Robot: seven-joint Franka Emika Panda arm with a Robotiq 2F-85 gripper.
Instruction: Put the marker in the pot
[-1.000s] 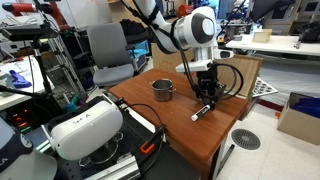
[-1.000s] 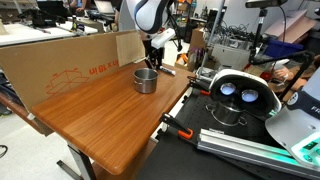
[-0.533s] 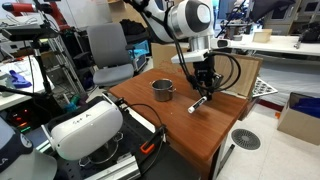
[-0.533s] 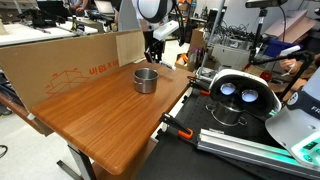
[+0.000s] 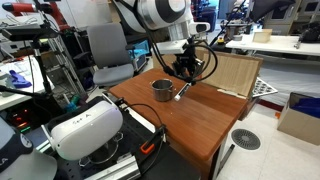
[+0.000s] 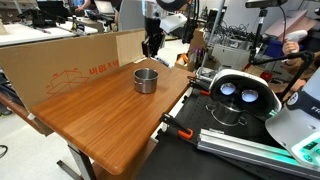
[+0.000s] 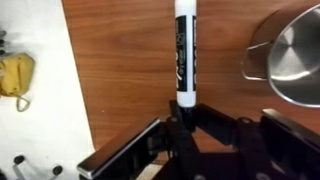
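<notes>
There is one marker (image 7: 183,50) and one pot (image 7: 297,58). The tool (image 7: 183,118) is clamped on the dark end of the marker, which is held just beside the pot, not in it. The wrist view and the first exterior view show this grip. In an exterior view, the table (image 6: 100,120) has much bare wood in front of the pot, out to its edges.

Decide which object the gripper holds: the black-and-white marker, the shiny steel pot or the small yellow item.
The black-and-white marker, clamped at one end by the gripper; the steel pot and yellow item lie apart, untouched.
</notes>
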